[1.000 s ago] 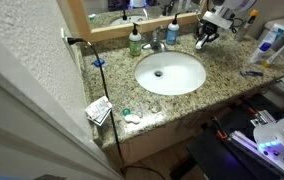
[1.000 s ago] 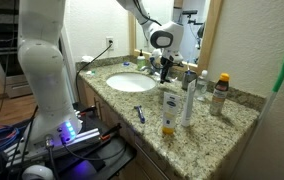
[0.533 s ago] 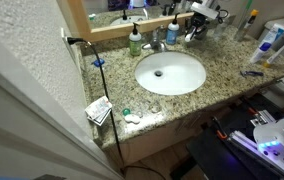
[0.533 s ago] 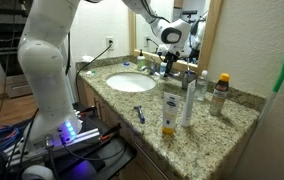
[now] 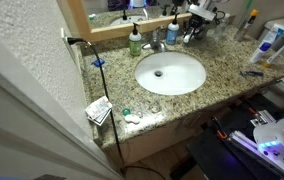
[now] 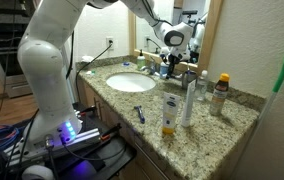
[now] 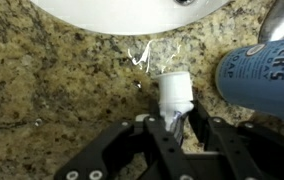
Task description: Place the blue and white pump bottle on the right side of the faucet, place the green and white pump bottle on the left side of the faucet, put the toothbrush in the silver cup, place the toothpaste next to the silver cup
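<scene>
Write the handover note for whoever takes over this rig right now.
Tool: shut on a white tube, likely the toothpaste, beside the blue and white pump bottle.
Done: green and white pump bottle and the blue one flank the faucet.
Left: lay the toothpaste by the silver cup, toothbrush into the cup; the toothbrush is not clear in these views.

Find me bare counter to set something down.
Free: the granite between the sink and the blue handled item. Crowded: behind the sink, where the green pump bottle, the faucet, the blue pump bottle and the hand bunch.
</scene>
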